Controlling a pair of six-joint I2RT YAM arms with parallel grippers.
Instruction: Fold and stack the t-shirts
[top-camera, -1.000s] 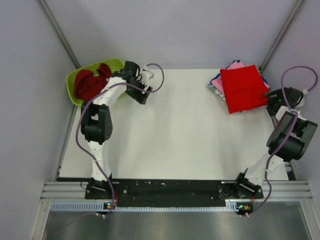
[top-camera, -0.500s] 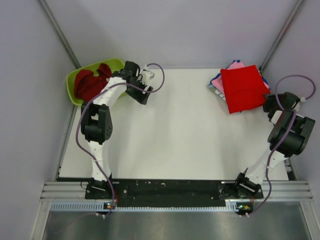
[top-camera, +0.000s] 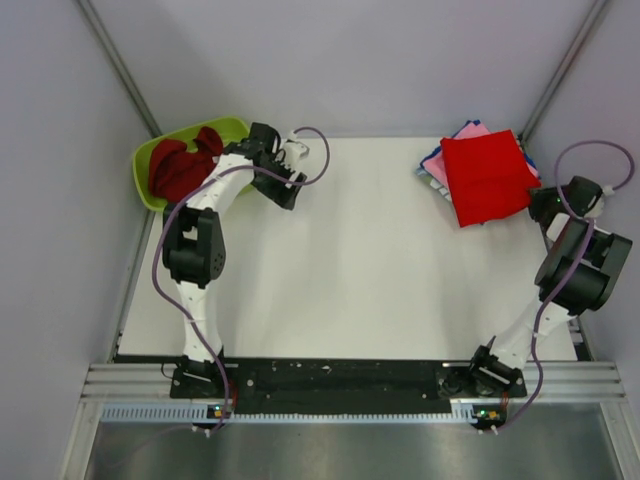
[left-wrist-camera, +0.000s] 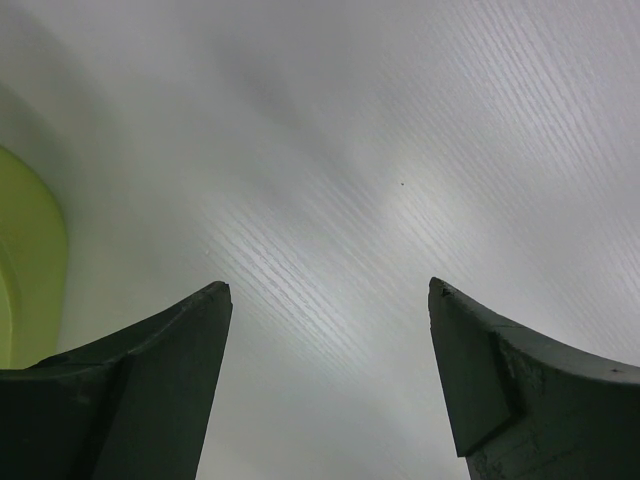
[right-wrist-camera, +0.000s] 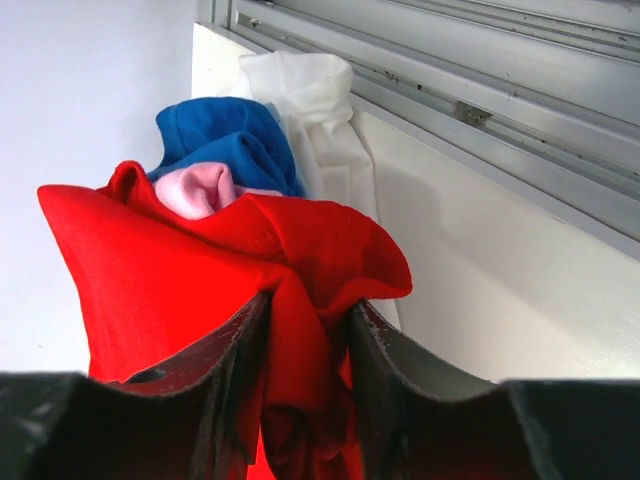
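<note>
A folded bright red t-shirt (top-camera: 486, 178) tops a stack of pink and blue t-shirts (top-camera: 438, 160) at the table's far right. My right gripper (top-camera: 541, 204) is at the stack's right edge. In the right wrist view my right gripper (right-wrist-camera: 308, 310) is shut on a bunched fold of the red t-shirt (right-wrist-camera: 150, 270), with the pink (right-wrist-camera: 200, 190) and blue (right-wrist-camera: 225, 135) t-shirts behind it. A darker red t-shirt (top-camera: 180, 165) lies crumpled in the lime-green tub (top-camera: 232, 125). My left gripper (top-camera: 283, 178) hovers beside the tub, open and empty (left-wrist-camera: 330, 290) above the bare table.
A white cloth (right-wrist-camera: 310, 90) lies behind the stack against a metal rail (right-wrist-camera: 450, 80) along the table edge. The tub's green wall (left-wrist-camera: 30, 260) shows at the left of the left wrist view. Grey walls enclose the white table (top-camera: 360, 260).
My right gripper has shifted a little and closed its jaws on the red t-shirt's edge. The left arm has not moved.
</note>
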